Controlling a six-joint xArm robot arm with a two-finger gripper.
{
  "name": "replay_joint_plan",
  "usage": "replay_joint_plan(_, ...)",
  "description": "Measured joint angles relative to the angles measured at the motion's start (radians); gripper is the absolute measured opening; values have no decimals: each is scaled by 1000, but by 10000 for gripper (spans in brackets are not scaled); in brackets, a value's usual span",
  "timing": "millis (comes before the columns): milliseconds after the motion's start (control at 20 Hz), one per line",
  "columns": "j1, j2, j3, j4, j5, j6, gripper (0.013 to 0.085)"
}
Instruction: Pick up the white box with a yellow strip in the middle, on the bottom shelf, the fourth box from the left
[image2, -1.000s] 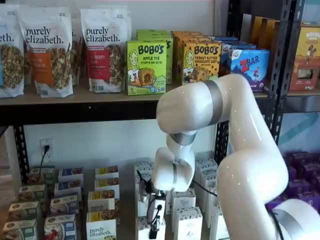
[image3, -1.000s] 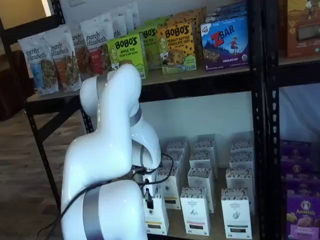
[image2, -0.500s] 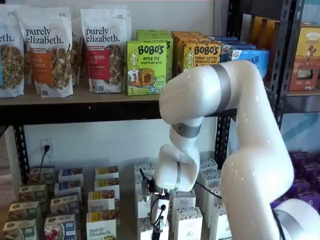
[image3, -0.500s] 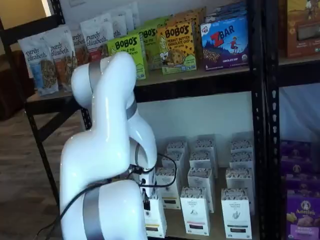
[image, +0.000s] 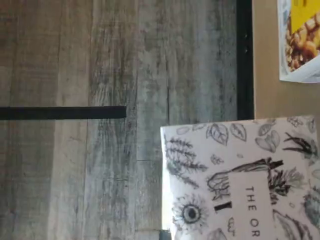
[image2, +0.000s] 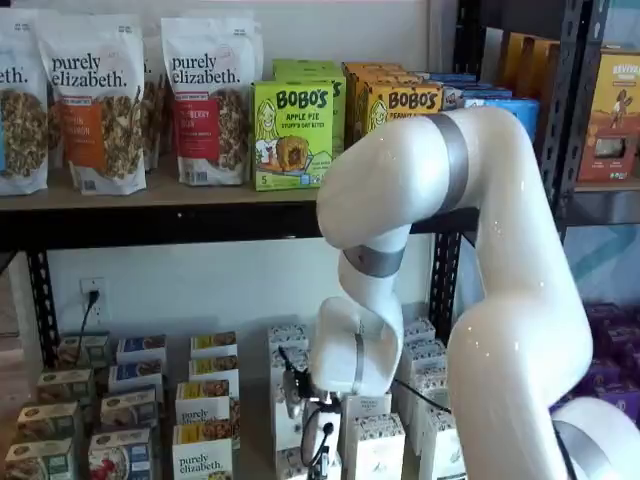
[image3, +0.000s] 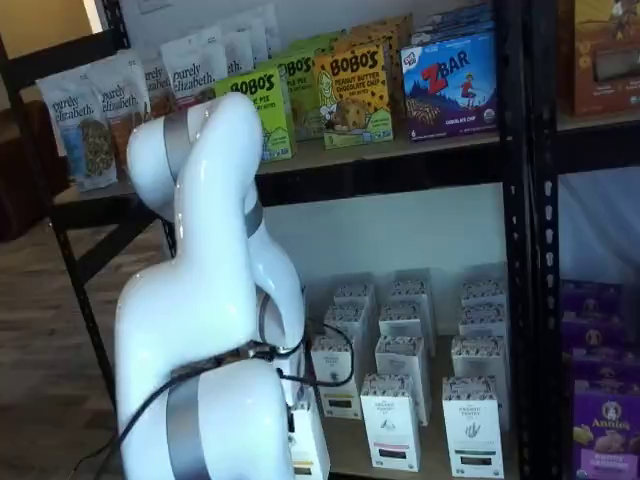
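The white box (image: 240, 180), printed with black plant drawings, fills much of the wrist view and juts past the black front rail of the bottom shelf (image: 265, 75), out over the floor. In both shelf views the same white box (image3: 310, 445) sits low, ahead of its row and partly behind the arm. My gripper (image2: 318, 450) hangs under the white wrist with its black fingers down at the box (image2: 292, 462), shut on it. The arm hides the gripper in one shelf view.
Several matching white cartons (image3: 390, 420) stand in rows beside and behind the box. Shorter purely elizabeth boxes (image2: 203, 450) are to its left and purple boxes (image3: 605, 430) to its right. A black upright (image3: 520, 250) stands close by. The upper shelf holds Bobo's boxes (image2: 292, 135).
The arm's elbow has swung up and back. The gripper has closed further. The white box has shifted forward, toward the shelf's front edge.
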Motion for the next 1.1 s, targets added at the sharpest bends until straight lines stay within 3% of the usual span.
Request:
replay_joint_plan(450,20,-3,10,64,1,-42,530)
replay_joint_plan(750,13,-41,51,60,4,-45,530)
replay_joint_plan(1000,-7,-88,94,-22,32,16,530)
replay_joint_plan(1100,-11,-116,120,-31,38,20,530)
